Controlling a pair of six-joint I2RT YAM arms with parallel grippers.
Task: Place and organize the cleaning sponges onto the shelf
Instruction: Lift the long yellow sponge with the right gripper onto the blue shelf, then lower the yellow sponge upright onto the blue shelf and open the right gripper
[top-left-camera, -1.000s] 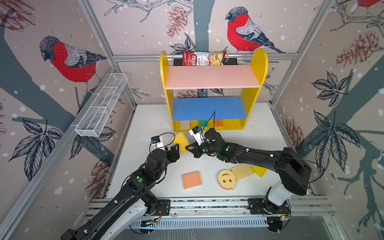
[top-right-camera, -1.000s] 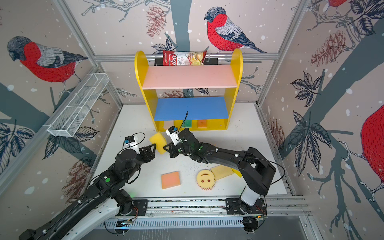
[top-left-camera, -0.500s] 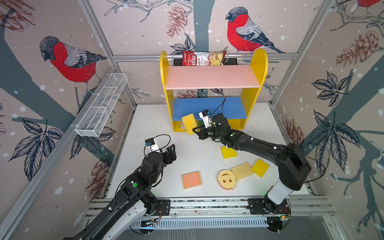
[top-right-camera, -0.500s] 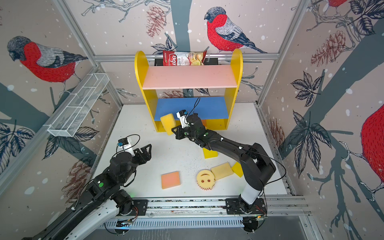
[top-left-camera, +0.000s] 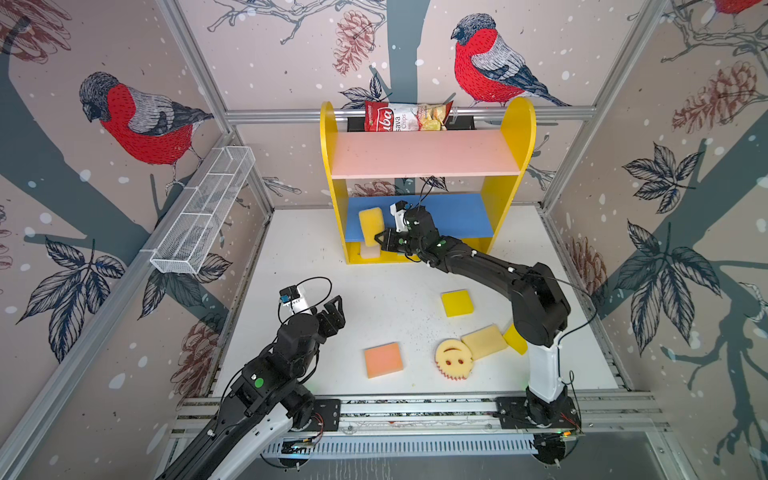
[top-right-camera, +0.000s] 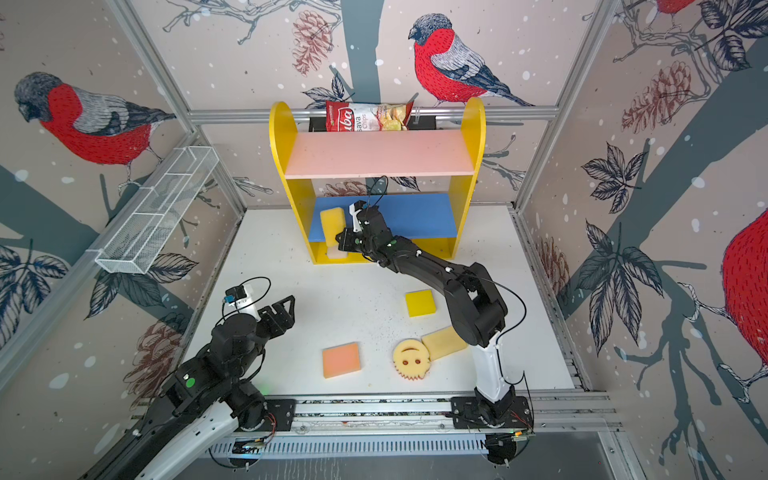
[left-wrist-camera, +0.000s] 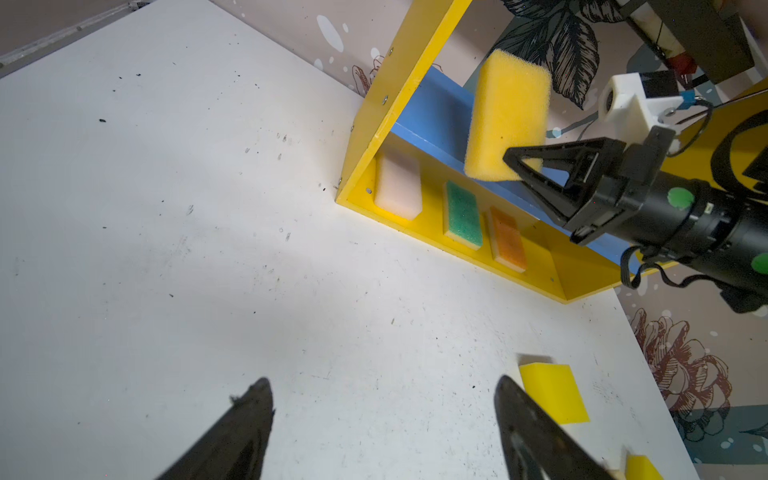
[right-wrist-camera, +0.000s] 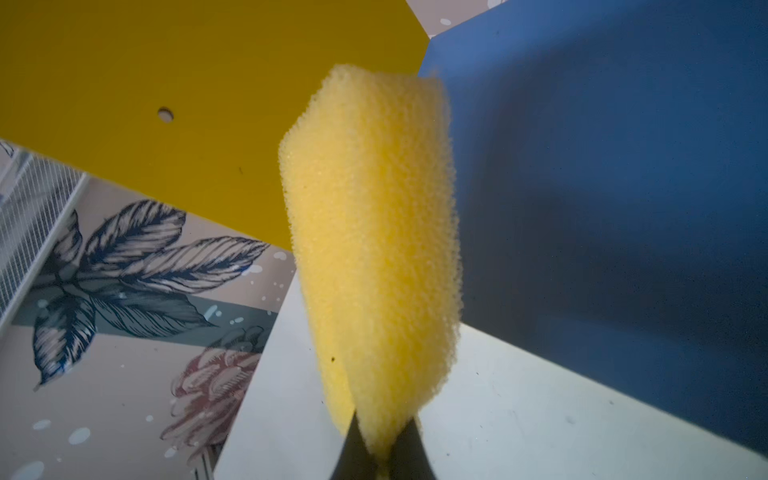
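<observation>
Found right gripper (left-wrist-camera: 510, 161) pinched tight on the lower end of a yellow sponge (left-wrist-camera: 509, 112), held upright above the fingertips. Located it in the air at the left end of the shelf (top-left-camera: 514, 137), just before the blue board (top-left-camera: 457, 216) front edge, not resting on it. Judged best course: carry deeper over the board, tip flat, lower to contact before letting go, stay clear of the yellow side panel (top-left-camera: 332, 166). Counted three sponges already on the base (left-wrist-camera: 540, 266): cream (left-wrist-camera: 398, 187), green (left-wrist-camera: 463, 216), orange (left-wrist-camera: 507, 243). Logged left gripper (top-left-camera: 334, 308) spread wide, empty, above the table (top-left-camera: 374, 282), well apart from the shelf. Noted five more loose on the table, smiley sponge (top-left-camera: 453, 359) among them.
</observation>
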